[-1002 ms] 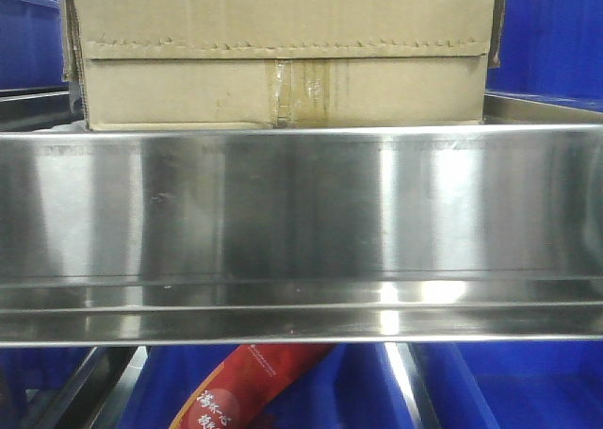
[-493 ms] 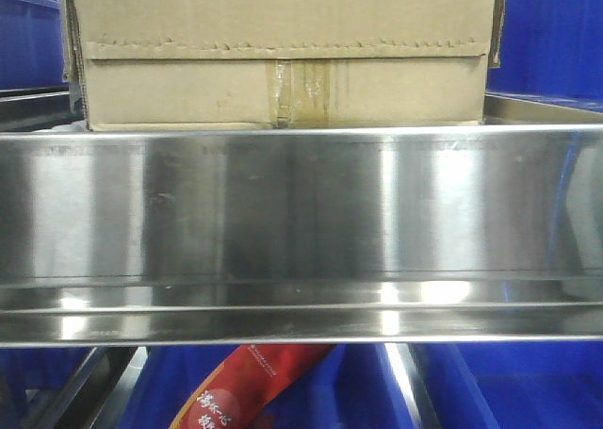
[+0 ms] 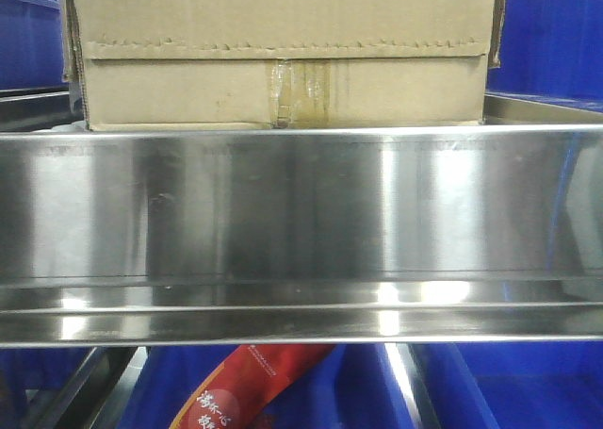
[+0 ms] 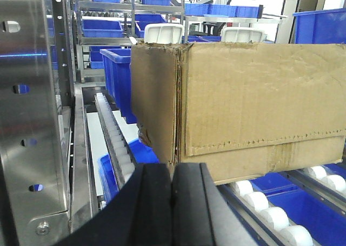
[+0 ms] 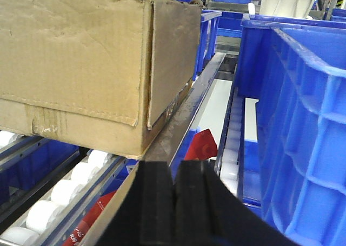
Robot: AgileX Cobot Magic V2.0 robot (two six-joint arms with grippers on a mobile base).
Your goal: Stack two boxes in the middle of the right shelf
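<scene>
One box (image 3: 283,52) shows in every view: plain brown corrugated cardboard, wide and creased, with a jagged tear strip running across its front and a taped centre seam stained darker brown below that strip. Its corners are dented and its side flap stands slightly away from the wall in the right wrist view (image 5: 97,62). In the left wrist view (image 4: 243,105) the near vertical edge is crumpled and the lower corner is torn.

The box sits on the shelf (image 3: 301,203), a polished steel level with a broad mirror-like front lip, just behind that lip. Its base rests on white rollers (image 4: 259,200), which run in tracks under it; a second roller track (image 4: 116,143) lies to its left, apart from it.

Whether a second box is present cannot be told; only one is seen.

Blue bins (image 5: 303,94) stand to both sides and below, several in number. A red packet (image 3: 240,387) lies under the shelf.

The left gripper (image 4: 172,208) has its two black pads pressed together, holding nothing, just in front of the box's corner. The right gripper (image 5: 174,208) is likewise closed on nothing, near the box's other front corner.
</scene>
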